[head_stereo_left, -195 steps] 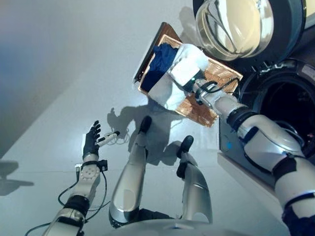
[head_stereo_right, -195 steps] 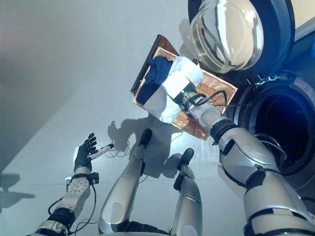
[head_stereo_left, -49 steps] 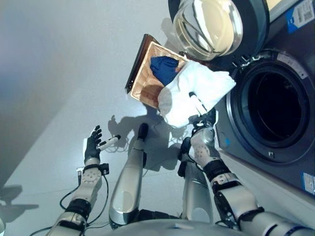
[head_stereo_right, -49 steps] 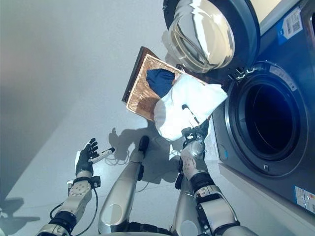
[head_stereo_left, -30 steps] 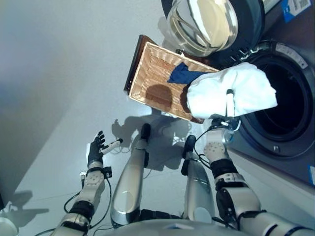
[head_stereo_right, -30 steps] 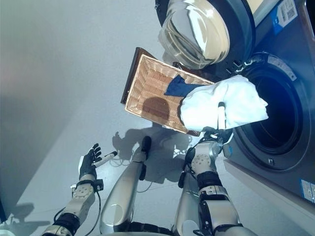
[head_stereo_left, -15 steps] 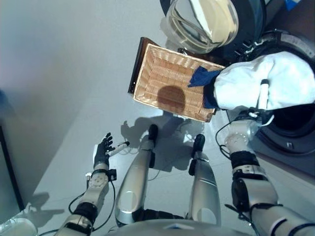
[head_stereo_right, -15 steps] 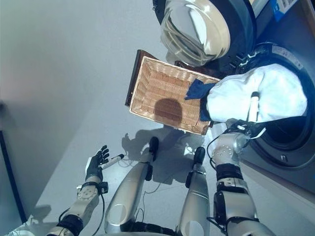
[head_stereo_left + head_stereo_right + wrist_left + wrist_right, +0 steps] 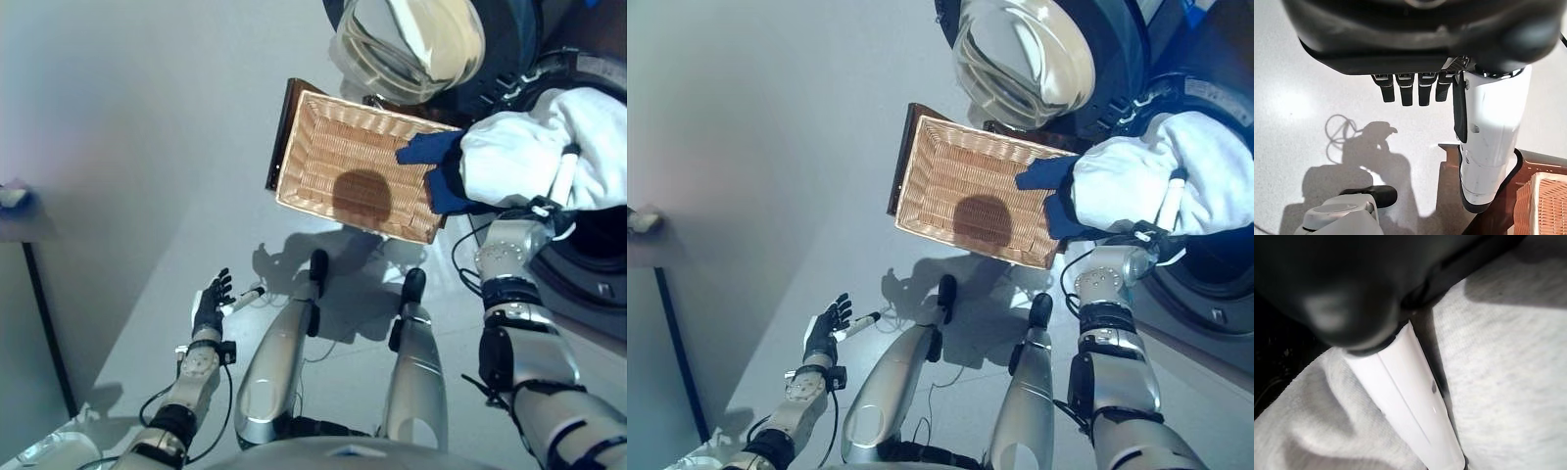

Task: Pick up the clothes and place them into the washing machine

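1. The right arm reaches up and forward from the lower right, its forearm nearly upright in the head views, with the right hand [image 9: 1154, 238] raised at the mouth of the washing machine [image 9: 1215, 284].
2. That hand is closed on a bundle of clothes: a bulky white garment [image 9: 1161, 186] sits on top of the hand, and the white-covered thumb [image 9: 1410, 406] presses flat against the cloth in the right wrist view. The other fingers are buried under the fabric.
3. The white garment lies across the rim of the drum opening, partly over the dark interior.
4. A dark blue garment [image 9: 439, 166] hangs from the left side of the bundle, draped over the right-hand edge of the wicker basket [image 9: 333, 157].
5. The basket stands on a dark brown wooden stand just beside the washing machine, and the part of its woven bottom that shows is bare.
6. The washing machine door [image 9: 1024, 54], with its round glass, stands swung open beyond the basket.
7. The left arm hangs low at the lower left, well apart from the basket and the clothes. The left hand [image 9: 209, 305] holds nothing, its fingers [image 9: 1403, 90] relaxed and spread over the floor, thumb sticking out to the side.
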You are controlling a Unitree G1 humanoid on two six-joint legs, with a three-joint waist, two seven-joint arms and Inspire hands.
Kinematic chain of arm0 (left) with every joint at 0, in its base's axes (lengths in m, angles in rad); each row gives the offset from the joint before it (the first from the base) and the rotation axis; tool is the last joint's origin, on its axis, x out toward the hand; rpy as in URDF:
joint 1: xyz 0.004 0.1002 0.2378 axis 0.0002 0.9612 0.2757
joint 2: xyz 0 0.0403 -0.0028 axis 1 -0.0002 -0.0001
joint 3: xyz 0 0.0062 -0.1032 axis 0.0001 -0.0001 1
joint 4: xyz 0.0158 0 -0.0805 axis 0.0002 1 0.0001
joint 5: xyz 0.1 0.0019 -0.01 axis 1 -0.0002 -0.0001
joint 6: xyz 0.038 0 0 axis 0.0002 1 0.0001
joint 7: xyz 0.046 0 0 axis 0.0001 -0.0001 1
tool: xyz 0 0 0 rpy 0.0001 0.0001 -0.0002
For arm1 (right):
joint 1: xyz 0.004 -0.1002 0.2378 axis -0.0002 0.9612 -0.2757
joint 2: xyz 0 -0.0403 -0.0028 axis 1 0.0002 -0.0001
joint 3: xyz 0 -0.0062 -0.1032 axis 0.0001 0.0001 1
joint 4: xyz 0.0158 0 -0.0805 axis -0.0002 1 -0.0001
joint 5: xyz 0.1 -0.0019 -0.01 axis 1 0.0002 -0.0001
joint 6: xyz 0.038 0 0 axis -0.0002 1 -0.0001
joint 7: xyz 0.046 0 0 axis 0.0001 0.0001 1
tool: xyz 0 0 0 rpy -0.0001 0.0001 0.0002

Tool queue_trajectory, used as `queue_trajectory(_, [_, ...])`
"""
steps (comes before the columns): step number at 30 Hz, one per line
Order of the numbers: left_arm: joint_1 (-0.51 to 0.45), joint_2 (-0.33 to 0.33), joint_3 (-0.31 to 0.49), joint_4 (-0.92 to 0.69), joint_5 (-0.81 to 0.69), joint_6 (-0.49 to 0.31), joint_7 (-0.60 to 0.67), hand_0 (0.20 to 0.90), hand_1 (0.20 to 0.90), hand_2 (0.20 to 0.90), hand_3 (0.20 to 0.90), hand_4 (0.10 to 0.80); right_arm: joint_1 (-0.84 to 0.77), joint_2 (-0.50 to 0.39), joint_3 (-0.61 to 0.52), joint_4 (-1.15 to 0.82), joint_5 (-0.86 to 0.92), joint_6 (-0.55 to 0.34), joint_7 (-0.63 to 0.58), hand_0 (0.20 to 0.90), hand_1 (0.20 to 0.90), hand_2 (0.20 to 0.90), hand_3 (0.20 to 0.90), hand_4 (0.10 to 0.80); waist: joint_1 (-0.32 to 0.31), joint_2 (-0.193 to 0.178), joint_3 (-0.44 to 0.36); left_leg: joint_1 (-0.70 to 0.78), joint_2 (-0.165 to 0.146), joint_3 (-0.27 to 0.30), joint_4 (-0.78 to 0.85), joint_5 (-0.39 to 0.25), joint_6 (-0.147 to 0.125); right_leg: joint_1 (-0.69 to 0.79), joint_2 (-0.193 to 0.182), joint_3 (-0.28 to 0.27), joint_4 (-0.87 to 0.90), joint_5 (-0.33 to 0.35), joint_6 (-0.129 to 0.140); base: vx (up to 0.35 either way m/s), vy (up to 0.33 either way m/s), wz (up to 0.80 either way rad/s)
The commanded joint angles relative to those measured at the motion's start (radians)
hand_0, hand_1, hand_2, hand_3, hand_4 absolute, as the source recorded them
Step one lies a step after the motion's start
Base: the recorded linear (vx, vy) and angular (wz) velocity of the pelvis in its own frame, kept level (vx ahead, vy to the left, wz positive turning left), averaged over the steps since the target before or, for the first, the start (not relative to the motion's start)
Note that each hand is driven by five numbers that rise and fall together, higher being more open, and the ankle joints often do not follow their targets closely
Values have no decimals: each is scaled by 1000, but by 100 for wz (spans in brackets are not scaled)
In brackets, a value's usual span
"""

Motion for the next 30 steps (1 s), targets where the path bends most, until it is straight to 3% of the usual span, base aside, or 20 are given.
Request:
queue_trajectory(1, [57,12,-31,26,-27,-29,14,900,900,900,900,800,-82,-255,-48,-68,-23,-149,29,200,200,200,200,300,-18,49,-108,-41,23,1,-17,16,-90,15,27,37,93,-87,-16,-1,10,-6])
queue_trajectory(13, [53,-8,-72,-13,-36,-32,0,900,900,900,900,800,-56,-187,23,134,-99,-10,36,200,200,200,200,300,-28,97,-78,-51,24,25,-11,19,-88,-13,34,61,106,-82,-24,-16,-4,-9])
queue_trajectory(21, [52,-8,-81,-28,-38,-33,10,900,900,900,900,800,-78,-129,37,186,-94,0,26,200,200,200,200,300,-31,126,-58,-70,22,43,2,15,-82,-45,35,80,121,-77,-27,-22,14,-9])
queue_trajectory(30, [60,-3,-80,-45,-61,-43,9,900,900,900,900,800,-153,-226,34,193,-95,3,17,200,200,200,200,300,-35,141,-60,-88,19,51,4,17,-81,-76,35,99,133,-76,-27,-5,13,-5])
